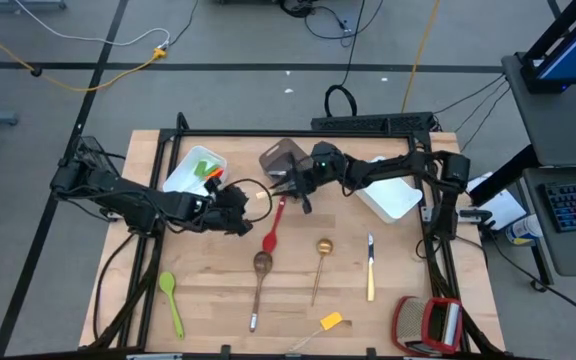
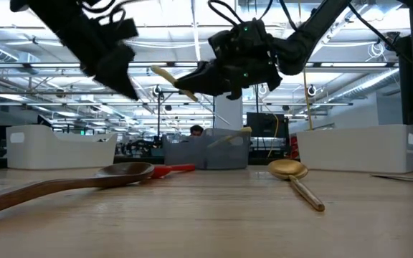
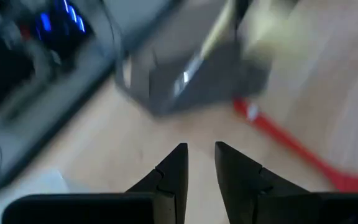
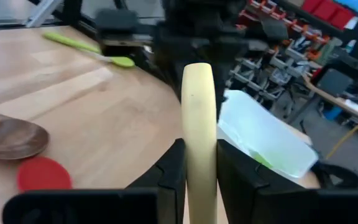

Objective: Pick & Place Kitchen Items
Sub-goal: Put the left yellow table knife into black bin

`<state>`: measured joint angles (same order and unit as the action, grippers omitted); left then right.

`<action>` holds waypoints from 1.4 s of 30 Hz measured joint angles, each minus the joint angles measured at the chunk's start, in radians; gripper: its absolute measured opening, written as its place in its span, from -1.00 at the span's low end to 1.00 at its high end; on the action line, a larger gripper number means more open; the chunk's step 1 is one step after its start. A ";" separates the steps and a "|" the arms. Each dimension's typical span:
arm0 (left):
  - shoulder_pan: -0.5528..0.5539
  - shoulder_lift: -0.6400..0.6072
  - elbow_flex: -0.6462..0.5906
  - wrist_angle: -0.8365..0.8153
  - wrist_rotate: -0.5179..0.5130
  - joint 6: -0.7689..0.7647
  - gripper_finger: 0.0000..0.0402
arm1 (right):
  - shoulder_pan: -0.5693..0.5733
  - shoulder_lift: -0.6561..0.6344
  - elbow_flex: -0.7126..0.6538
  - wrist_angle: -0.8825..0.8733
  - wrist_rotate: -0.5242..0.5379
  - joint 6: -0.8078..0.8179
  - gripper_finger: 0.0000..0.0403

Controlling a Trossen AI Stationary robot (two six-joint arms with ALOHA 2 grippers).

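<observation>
The right gripper [image 4: 199,163], just beside the grey bin [image 1: 281,160], pinches a pale-handled utensil [image 4: 199,118] in mid-air; the left gripper [image 3: 199,163], fingers slightly apart and holding nothing, hovers near that bin; a hasty swing could strike it.

I see a pale yellow utensil [image 4: 199,118] clamped between the right tool's [image 4: 199,163] fingers, lifted off the tabletop [image 1: 408,260] and pointing toward the left arm. A red spoon [image 1: 272,232] lies near the middle, bowl toward the front edge. Just beside it a brown wooden spoon [image 1: 259,280] lies lengthwise, bowl near the red one's. A gold spoon [image 1: 321,258] lies to their right, then a pale-handled knife [image 1: 370,268]. A green spoon [image 1: 171,300] rests near the front left. A small yellow piece [image 1: 330,321] sits at the front. Green and orange utensils [image 1: 208,170] lie in the left white bin.
</observation>
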<state>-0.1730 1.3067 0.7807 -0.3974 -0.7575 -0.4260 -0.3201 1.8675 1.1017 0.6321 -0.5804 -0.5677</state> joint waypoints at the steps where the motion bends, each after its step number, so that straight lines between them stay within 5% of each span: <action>1: 0.001 0.000 0.000 0.053 -0.014 0.052 -0.57 | -0.005 0.000 0.000 -0.003 0.000 -0.002 -0.70; 7: 0.024 0.000 0.000 0.280 -0.010 0.290 -0.57 | -0.020 0.001 0.000 -0.007 -0.010 -0.024 -0.70; 17: 0.076 0.000 0.000 0.357 0.009 0.338 -0.57 | -0.027 0.001 0.000 0.007 0.004 -0.045 -0.69; 28: 0.164 0.000 0.000 0.522 0.213 0.446 -0.57 | -0.026 0.001 -0.001 0.018 0.006 -0.050 -0.69; 34: 0.226 0.000 0.000 0.541 0.226 0.455 -0.57 | -0.026 0.001 -0.001 0.006 0.129 -0.047 -0.69; 42: 0.306 0.000 0.000 0.539 0.372 0.467 -0.57 | -0.027 0.002 -0.001 -0.037 0.163 -0.014 -0.70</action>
<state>0.1331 1.3067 0.7810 0.1417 -0.3851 0.0406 -0.3473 1.8690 1.1011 0.5953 -0.4173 -0.5822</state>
